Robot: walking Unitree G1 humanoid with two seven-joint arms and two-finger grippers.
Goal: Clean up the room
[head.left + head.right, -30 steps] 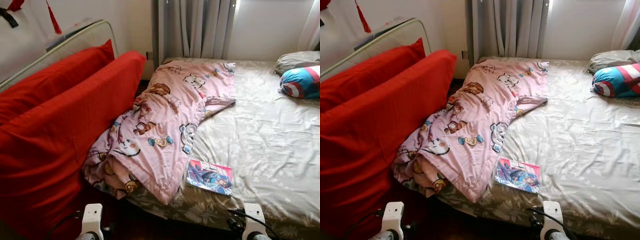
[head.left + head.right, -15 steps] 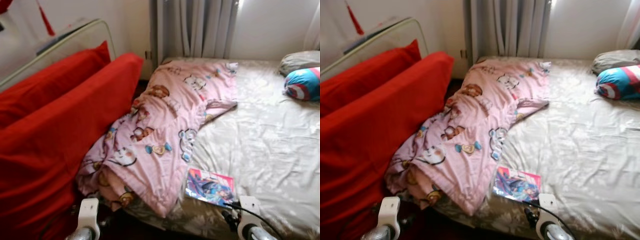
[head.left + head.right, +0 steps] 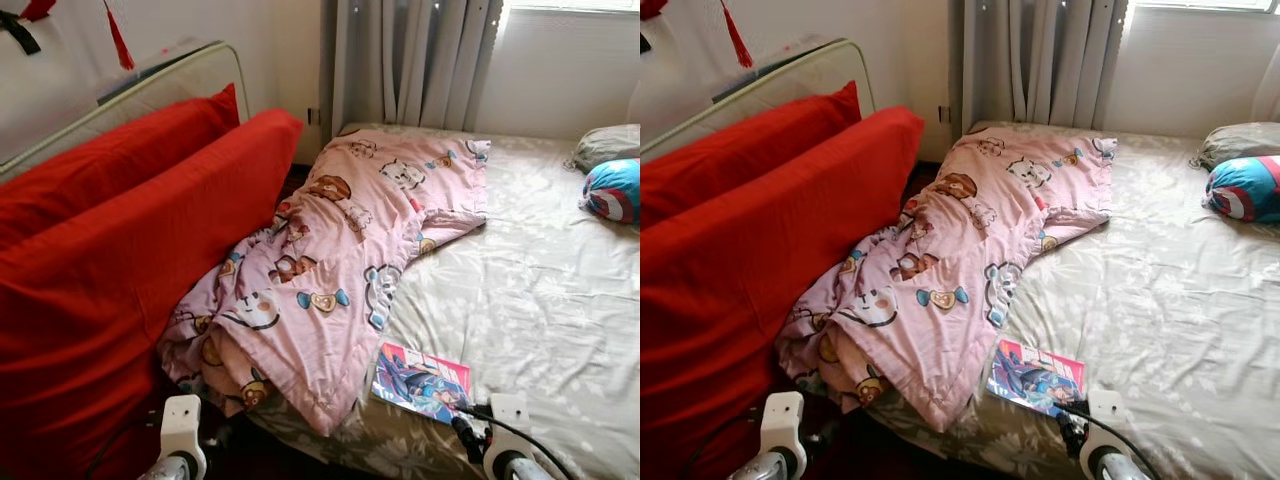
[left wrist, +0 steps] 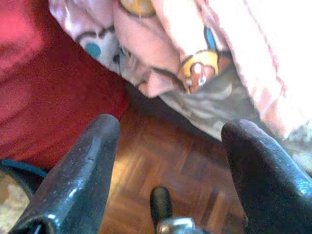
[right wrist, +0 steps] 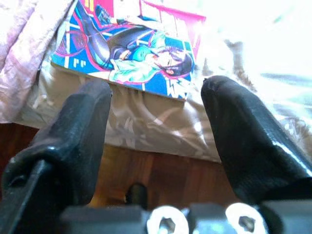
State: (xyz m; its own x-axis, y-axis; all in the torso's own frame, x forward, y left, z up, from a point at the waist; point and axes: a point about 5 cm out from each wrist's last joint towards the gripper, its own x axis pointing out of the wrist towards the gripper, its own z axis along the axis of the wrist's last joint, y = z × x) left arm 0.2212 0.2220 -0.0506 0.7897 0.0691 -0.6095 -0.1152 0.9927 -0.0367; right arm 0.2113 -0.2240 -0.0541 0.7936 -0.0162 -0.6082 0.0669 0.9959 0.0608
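Note:
A pink cartoon-print quilt [image 3: 340, 260] lies crumpled across the left side of the bed [image 3: 540, 300], with one end hanging over the near edge. A colourful comic book [image 3: 421, 382] lies flat near the bed's front edge, just right of the quilt. My right gripper [image 5: 156, 87] is open, low in front of the bed edge, with the comic book [image 5: 131, 51] straight ahead between its fingers. My left gripper [image 4: 170, 126] is open over the wooden floor [image 4: 161, 170], below the quilt's hanging end [image 4: 195, 58].
Large red cushions [image 3: 110, 250] lean against a rail at the left, close beside the quilt. A blue and red pillow [image 3: 612, 190] and a grey pillow [image 3: 606, 145] lie at the bed's far right. Grey curtains [image 3: 415, 60] hang behind.
The view swayed and settled slightly closer to the bed. My right wrist now sits by the comic book's near corner. Nothing on the bed has moved.

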